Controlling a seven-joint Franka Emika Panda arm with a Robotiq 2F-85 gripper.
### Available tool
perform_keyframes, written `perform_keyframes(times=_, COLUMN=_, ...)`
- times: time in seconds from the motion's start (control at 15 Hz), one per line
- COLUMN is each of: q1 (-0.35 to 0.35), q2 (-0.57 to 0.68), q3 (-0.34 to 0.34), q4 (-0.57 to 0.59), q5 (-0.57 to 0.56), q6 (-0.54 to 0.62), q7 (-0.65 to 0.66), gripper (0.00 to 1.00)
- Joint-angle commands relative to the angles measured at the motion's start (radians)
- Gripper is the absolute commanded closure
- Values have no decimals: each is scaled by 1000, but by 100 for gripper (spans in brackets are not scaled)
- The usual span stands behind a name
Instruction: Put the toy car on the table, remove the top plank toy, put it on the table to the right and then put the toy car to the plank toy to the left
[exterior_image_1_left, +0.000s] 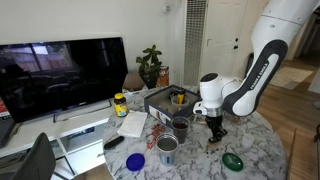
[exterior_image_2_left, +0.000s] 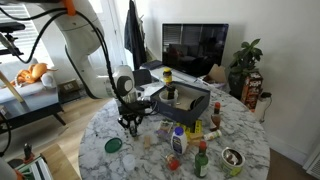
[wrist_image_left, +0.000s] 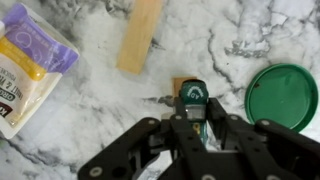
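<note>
We hold the toy car (wrist_image_left: 192, 97) clamped in the gripper (wrist_image_left: 195, 118), w/ the plank toy (wrist_image_left: 140, 36) lying ahead & left in wrist view, long axis approx. pointing away.

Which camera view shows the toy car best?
The wrist view: the toy car appears close and sharp, right at the tips of the gripper. In both exterior views it is too small to make out below the gripper.
</note>
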Motion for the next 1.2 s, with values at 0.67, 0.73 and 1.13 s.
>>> perform_keyframes(times=0.67, q1=49, q2=4, q3=-44, q4=-14, q5=-38, q6=31, q7=61, gripper=93)
perform_keyframes(times=0.73, q1=49, q2=5, q3=-46, q4=-13, q5=-40, q6=32, q7=64, gripper=93)
perform_keyframes(times=1.13, q1=48, q2=12, q3=-44, q4=-11, q5=-34, q6=39, q7=68, gripper=93)
